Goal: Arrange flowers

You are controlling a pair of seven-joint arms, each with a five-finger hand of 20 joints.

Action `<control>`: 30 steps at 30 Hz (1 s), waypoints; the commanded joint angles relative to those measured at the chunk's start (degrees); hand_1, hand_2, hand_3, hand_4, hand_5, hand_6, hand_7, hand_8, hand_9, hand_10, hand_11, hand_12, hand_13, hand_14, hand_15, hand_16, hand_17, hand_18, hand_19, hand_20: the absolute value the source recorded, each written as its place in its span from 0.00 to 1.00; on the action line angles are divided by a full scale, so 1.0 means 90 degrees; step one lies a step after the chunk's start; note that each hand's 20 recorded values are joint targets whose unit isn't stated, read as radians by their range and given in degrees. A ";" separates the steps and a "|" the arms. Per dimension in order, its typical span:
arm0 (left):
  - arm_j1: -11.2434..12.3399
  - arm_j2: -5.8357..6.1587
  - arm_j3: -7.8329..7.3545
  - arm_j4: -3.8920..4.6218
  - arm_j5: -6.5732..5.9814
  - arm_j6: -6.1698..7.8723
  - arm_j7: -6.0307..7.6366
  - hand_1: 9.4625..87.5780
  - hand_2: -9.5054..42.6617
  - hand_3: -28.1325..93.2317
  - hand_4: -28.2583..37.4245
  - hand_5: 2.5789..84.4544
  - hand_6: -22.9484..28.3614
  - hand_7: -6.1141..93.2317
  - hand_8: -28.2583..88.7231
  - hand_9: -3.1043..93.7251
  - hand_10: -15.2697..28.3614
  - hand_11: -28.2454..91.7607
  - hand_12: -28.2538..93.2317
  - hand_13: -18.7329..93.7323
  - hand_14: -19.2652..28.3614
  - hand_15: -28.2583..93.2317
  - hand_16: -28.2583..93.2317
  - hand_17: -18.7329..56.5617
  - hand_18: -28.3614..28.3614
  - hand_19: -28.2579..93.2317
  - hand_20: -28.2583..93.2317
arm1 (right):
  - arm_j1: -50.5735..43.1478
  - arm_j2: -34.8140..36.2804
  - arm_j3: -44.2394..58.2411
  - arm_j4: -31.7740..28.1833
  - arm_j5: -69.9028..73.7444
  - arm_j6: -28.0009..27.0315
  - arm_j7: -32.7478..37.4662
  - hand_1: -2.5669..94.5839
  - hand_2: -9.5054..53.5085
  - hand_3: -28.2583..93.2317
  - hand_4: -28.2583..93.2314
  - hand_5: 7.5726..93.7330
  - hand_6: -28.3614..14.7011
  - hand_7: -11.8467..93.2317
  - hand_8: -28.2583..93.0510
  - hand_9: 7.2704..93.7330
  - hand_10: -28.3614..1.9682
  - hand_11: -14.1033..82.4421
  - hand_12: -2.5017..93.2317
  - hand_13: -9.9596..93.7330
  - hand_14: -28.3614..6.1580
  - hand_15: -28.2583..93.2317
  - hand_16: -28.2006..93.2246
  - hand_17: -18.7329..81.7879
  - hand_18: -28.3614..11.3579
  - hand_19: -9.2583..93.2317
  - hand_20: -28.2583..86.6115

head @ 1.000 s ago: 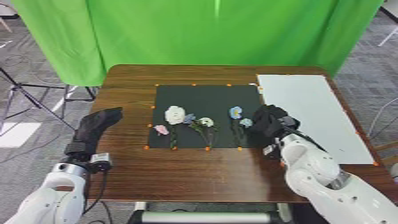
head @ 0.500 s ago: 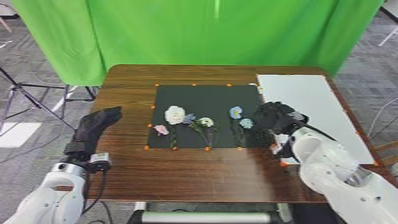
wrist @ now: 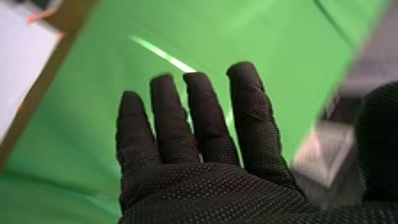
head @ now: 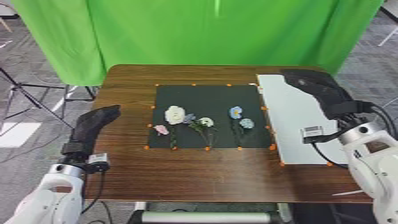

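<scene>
R hand (head: pixel 311 84) wide, fingers straight, over far end of wht board (head: pixel 306 120). L hand (head: pixel 94 121) half-closed, L side of tbl (head: pixel 204 172). Flowers (head: pixel 175 115) lie on dk mat (head: pixel 209 96)

White arms (head: pixel 377 172), black cables (head: pixel 103 181), textured black gloves (wrist: pixel 209 190).

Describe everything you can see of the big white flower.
The big white flower lies on the dark sheet, left of its middle. Its head is full and ruffled, pointing away from the robot; a thin green stem runs toward the sheet's near edge. A small blue bloom sits close at its right. Nothing holds it. Whether it is real or artificial, I can't tell.
</scene>
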 commanded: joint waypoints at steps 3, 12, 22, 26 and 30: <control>0.0211 -0.0676 0.0184 -0.0199 0.0234 0.0720 0.0650 0.13 0.17 0.79 0.00 0.54 0.52 0.23 0.17 0.49 0.67 0.40 0.32 0.46 0.73 0.30 0.24 0.30 0.66 0.25 0.34 | -0.0707 -0.1494 -0.0761 0.0324 0.4163 0.1117 -0.1502 0.05 0.18 0.80 0.08 0.32 0.66 0.15 0.19 0.29 0.50 0.17 0.18 0.28 0.43 0.23 0.40 0.26 0.37 0.09 0.47; 0.0454 -0.0747 0.0067 -0.0522 0.0285 0.0556 0.0740 0.12 0.16 0.79 0.00 0.55 0.51 0.23 0.17 0.51 0.67 0.40 0.31 0.44 0.70 0.30 0.23 0.30 0.63 0.24 0.34 | -0.1068 -0.1759 -0.0299 0.0258 0.2934 0.0284 -0.1224 0.04 0.16 0.81 0.07 0.31 0.67 0.15 0.19 0.29 0.51 0.17 0.18 0.26 0.45 0.21 0.40 0.26 0.37 0.09 0.46; 0.0460 -0.0694 0.0156 -0.0485 0.0102 0.0446 0.0661 0.11 0.18 0.79 0.00 0.54 0.52 0.21 0.17 0.50 0.67 0.39 0.31 0.42 0.69 0.29 0.22 0.29 0.61 0.24 0.33 | -0.1093 -0.1779 -0.0333 0.0290 0.2807 0.0358 -0.1200 0.04 0.16 0.81 0.08 0.35 0.65 0.15 0.19 0.31 0.49 0.17 0.18 0.28 0.44 0.22 0.40 0.27 0.37 0.09 0.46; 0.0501 -0.0674 0.0112 -0.0511 0.0033 0.0491 0.0661 0.11 0.18 0.79 0.00 0.54 0.52 0.21 0.18 0.50 0.67 0.39 0.31 0.43 0.69 0.29 0.23 0.29 0.61 0.24 0.33 | -0.1134 -0.1754 -0.0452 0.0252 0.2760 0.0636 -0.1342 0.04 0.17 0.81 0.07 0.42 0.59 0.15 0.18 0.26 0.54 0.16 0.17 0.27 0.44 0.22 0.40 0.27 0.37 0.09 0.46; 0.0513 -0.0654 0.0108 -0.0511 0.0015 0.0495 0.0642 0.11 0.18 0.79 0.00 0.54 0.52 0.21 0.18 0.50 0.67 0.39 0.32 0.43 0.70 0.29 0.23 0.29 0.61 0.24 0.33 | -0.1151 -0.1788 -0.0479 0.0237 0.2767 0.0698 -0.1386 0.03 0.17 0.81 0.07 0.47 0.64 0.16 0.17 0.18 0.62 0.13 0.15 0.20 0.41 0.16 0.45 0.23 0.38 0.10 0.45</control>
